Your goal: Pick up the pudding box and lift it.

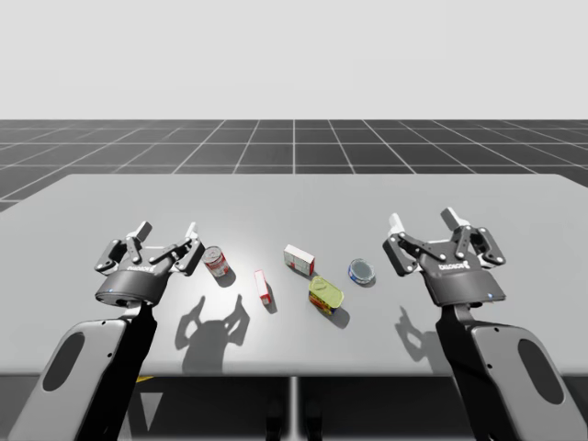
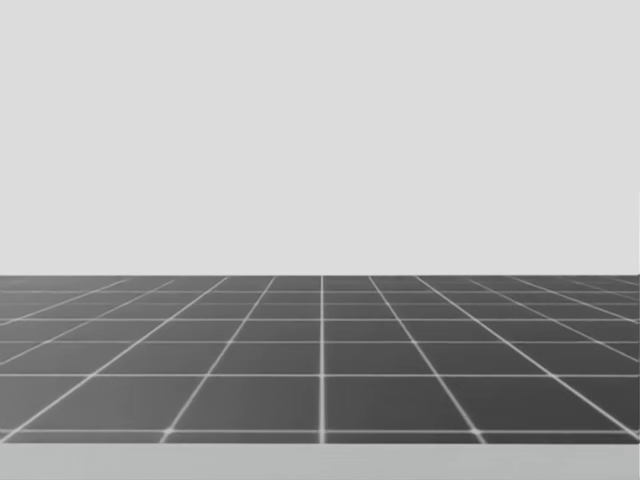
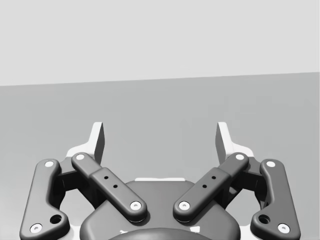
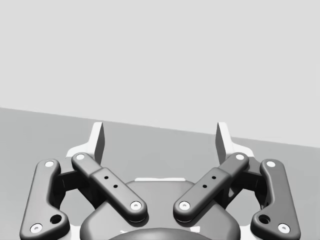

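Observation:
Two red and white boxes lie near the middle of the grey table [image 1: 294,197]: a broader one [image 1: 299,260] and a thinner one [image 1: 263,286] to its left; I cannot tell which is the pudding box. My left gripper [image 1: 167,230] [image 3: 160,136] hovers open at the left, just left of a red can [image 1: 218,262]. My right gripper [image 1: 423,219] [image 4: 160,136] hovers open at the right, beyond a flat blue can [image 1: 362,271]. Nothing sits between either pair of fingers, and both wrist views look over bare table.
A yellow-green can [image 1: 325,294] stands upright in front of the broader box. The table's back half is bare. The head view looks over the dark gridded floor [image 2: 320,360] beyond the table.

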Motion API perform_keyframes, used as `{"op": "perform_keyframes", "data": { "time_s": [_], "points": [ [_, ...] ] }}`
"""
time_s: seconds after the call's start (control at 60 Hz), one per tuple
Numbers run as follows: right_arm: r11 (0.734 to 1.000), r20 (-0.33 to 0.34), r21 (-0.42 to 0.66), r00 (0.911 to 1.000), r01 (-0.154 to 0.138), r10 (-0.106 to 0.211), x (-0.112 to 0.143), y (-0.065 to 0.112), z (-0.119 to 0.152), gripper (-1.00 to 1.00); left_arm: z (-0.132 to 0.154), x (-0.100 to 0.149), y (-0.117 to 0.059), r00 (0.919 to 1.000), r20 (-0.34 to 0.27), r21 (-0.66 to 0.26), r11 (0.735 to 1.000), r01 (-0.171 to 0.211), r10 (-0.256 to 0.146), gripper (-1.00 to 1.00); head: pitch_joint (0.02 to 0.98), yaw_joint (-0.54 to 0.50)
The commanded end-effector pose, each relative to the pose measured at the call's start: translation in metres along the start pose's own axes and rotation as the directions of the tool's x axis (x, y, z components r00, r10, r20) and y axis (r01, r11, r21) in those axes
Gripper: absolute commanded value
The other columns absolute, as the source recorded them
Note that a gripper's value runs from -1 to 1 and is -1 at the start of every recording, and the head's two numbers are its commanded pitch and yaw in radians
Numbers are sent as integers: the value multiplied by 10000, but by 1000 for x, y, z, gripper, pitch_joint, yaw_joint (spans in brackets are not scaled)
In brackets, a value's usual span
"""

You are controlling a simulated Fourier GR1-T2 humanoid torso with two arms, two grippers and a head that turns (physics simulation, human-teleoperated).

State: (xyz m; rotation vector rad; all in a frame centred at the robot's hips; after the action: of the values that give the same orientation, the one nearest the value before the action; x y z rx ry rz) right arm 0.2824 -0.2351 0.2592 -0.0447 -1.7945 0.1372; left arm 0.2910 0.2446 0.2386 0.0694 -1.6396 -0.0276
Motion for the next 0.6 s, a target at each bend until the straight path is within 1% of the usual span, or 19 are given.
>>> {"op": "perform_keyframes", "data": {
  "time_s": [0.017,0.033,0.05,0.1,0.183,0.233,0.3,0.383,0.483,0.517,0.567,0.6],
  "points": [
    [9982,289,-590,9996,34,-17,0,0,2,-1000,0,0,0,10000,16,11,10000,22,-22,-1000,67,5],
    [9985,275,-548,9996,95,-80,1,1,3,-1000,0,0,1,10000,17,12,10000,22,-22,-1000,68,5],
    [9994,274,-274,9994,205,-197,2,0,3,-1000,0,0,1,10000,18,13,10000,20,-20,-1000,70,5],
    [9990,339,-201,9986,405,-398,4,-1,2,-1000,0,0,1,10000,26,11,10000,24,-24,-1000,74,5],
    [9986,388,-146,9979,516,-510,6,-4,2,-1000,0,0,1,10000,46,15,10000,33,-33,-1000,96,3],
    [9986,384,-142,9980,516,-510,6,-4,2,-1000,0,0,1,10000,45,18,10000,33,-33,-1000,113,2],
    [9987,388,-141,9980,498,-492,6,-4,2,-1000,0,0,1,10000,33,26,10000,59,-59,-1000,162,-2],
    [9989,378,-106,9982,464,-460,6,-3,2,-1000,0,-1,1,10000,43,19,10000,84,-84,-1000,244,-6],
    [9990,355,-87,9984,439,-435,6,-2,2,-1000,0,0,2,9999,69,-2,10000,93,-93,-1000,313,-8],
    [9990,353,-76,9984,438,-435,6,-2,2,-1000,0,0,2,9999,85,-11,9999,109,-109,-1000,356,-10],
    [9990,350,-63,9985,432,-430,6,-2,2,-1000,0,0,2,9999,99,-19,9999,119,-119,-1000,390,-11],
    [9991,342,-55,9985,430,-428,6,-2,2,-1000,0,0,2,9998,107,-27,9999,147,-147,-1000,437,-11]
  ]
}}
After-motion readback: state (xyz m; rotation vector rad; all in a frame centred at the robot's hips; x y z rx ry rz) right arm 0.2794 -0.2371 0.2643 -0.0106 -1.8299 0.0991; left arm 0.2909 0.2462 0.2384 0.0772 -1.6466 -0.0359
